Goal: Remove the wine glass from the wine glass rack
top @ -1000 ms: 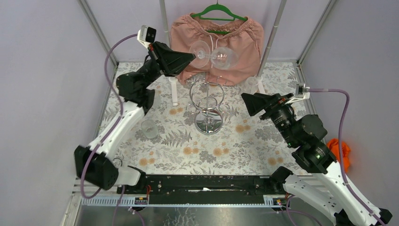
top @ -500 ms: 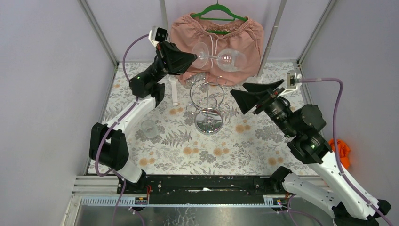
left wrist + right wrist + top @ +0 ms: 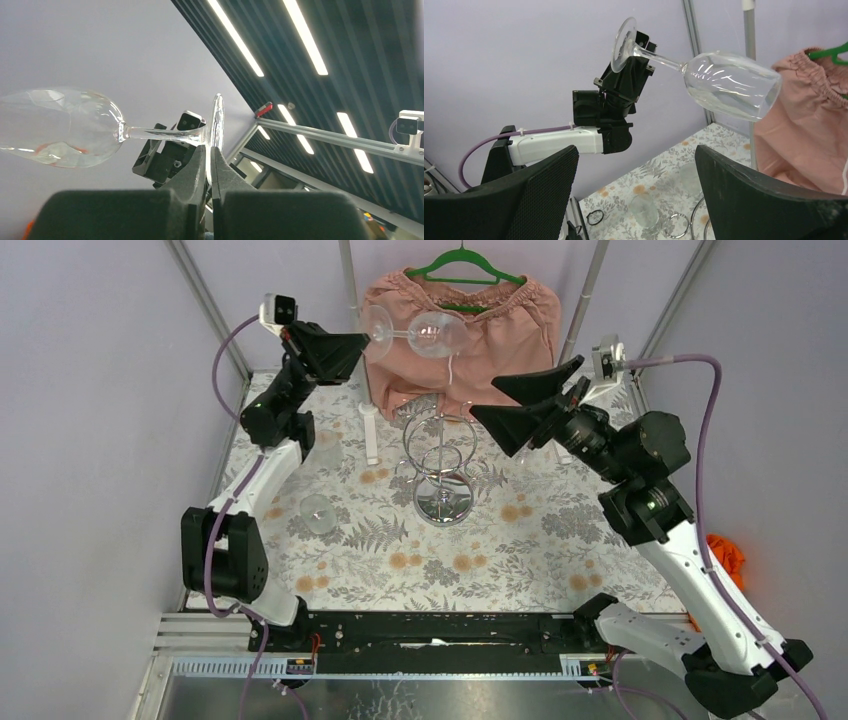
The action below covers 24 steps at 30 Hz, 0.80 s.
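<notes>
Wine glass (image 3: pixel 410 332) removal, shown in three simultaneous views.

Top external view. The wine glass lies horizontally in the air, foot toward 9 o'clock and bowl toward 3 o'clock, in front of a pink garment (image 3: pixel 510 335) on a green hanger (image 3: pixel 462 260). The left gripper (image 3: pixel 363 339), jaws pressed together, pinches the foot from the 9 o'clock side. The wine glass rack (image 3: pixel 443 498) stands on the patterned desk (image 3: pixel 520 550) at 6 o'clock from the glass, well apart from it. The right gripper (image 3: pixel 482 400), jaws spread wide and gripping nothing, hangs at 1 o'clock from the rack and at 4 o'clock from the glass. A second glass (image 3: pixel 318 512) stands on the desk at 9 o'clock from the rack.

Left wrist view. The left gripper (image 3: pixel 209 152) closes on the rim of the foot, seen edge-on at 12 o'clock from the fingertips. The stem runs toward 9 o'clock to the bowl of the wine glass (image 3: pixel 75 125), against a pale wall. Ceiling light strips (image 3: pixel 235 37) fill the 1 to 3 o'clock sector.

Right wrist view. The right gripper (image 3: pixel 636 150) shows its two fingers far apart at the lower corners. The wine glass (image 3: pixel 724 82) hangs tilted at 1 o'clock, touching neither finger. The left gripper (image 3: pixel 631 50) clamps its foot at 11 o'clock. Rings of the wine glass rack (image 3: pixel 681 225) appear at 6 o'clock, and the second glass (image 3: pixel 644 212) sits just beside them at 9 o'clock.
</notes>
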### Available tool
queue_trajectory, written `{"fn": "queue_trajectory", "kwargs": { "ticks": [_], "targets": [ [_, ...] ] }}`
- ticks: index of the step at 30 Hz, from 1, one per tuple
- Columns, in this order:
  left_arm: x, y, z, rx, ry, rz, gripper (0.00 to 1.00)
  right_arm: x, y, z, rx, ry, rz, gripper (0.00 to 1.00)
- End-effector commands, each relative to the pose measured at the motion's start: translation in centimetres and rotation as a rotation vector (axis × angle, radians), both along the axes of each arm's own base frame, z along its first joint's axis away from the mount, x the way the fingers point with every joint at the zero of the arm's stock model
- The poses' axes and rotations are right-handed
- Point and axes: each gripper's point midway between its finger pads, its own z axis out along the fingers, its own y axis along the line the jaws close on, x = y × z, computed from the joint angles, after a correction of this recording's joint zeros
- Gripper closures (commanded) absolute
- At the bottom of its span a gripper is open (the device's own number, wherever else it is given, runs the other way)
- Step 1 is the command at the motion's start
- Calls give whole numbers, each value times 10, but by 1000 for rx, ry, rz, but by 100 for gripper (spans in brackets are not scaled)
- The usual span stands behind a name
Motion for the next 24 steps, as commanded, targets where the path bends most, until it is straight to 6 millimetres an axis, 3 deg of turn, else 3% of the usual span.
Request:
{"fn": "queue_trajectory", "kwargs": {
  "ticks": [1,5,13,17,24],
  "targets": [
    [-42,29,31,-96,-15,-139,100,-7,7,27,35,-85,128,5],
    [-47,30,33,-99,-15,-152,100,13,13,26,71,-49,210,5],
    [-66,33,38,-104,-32,-157,100,49,7,42,123,-45,256,5],
    [-66,33,35,-100,-22,-154,100,58,3,46,155,-37,283,5],
    [-64,34,36,-112,-25,-146,100,76,15,42,221,55,428,5]
  ]
}}
